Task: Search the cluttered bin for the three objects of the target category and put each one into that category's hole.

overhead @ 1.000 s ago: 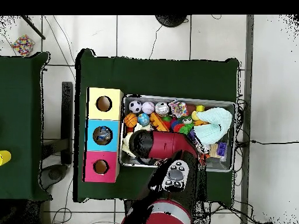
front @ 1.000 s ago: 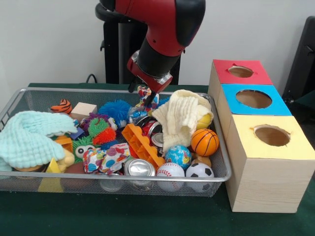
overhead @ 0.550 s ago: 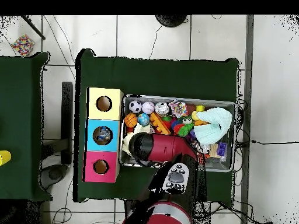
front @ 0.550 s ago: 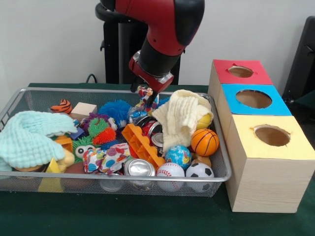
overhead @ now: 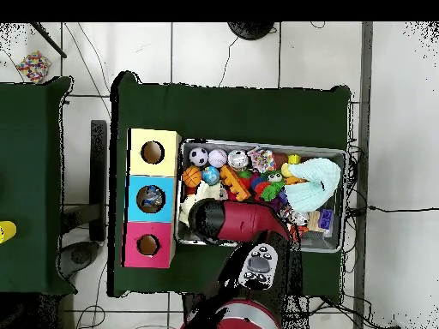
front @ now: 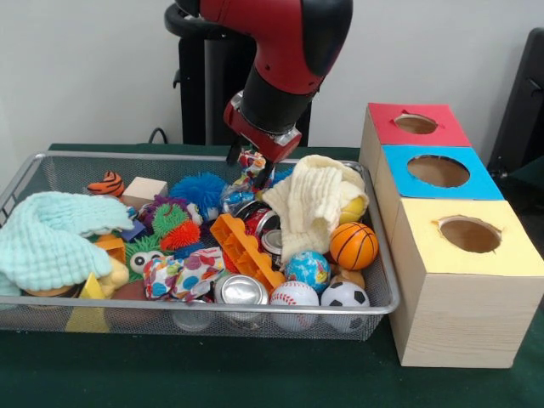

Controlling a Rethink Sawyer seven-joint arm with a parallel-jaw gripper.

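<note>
My gripper (front: 252, 170) hangs over the back middle of the wire bin (front: 51, 161), open at a small crumpled piece with a colourful pattern (front: 249, 159). The piece lies on the pile, beside a cream knitted cloth (front: 310, 204). A similar polka-dot crumpled piece (front: 183, 272) lies near the bin's front. To the right of the bin stand three boxes with round holes: red (front: 415, 126), blue (front: 438, 170) and yellow (front: 469, 234). In the overhead view the red arm (overhead: 244, 221) covers the gripper and the piece.
The bin also holds a mint cloth (front: 51, 238), a basketball (front: 353, 245), a soccer ball (front: 344, 296), a baseball (front: 294, 295), a globe ball (front: 307, 269), a can (front: 240, 291), an orange toy brick (front: 246, 251) and a blue spiky ball (front: 198, 191).
The gripper has barely moved. The bin's contents have not moved.
</note>
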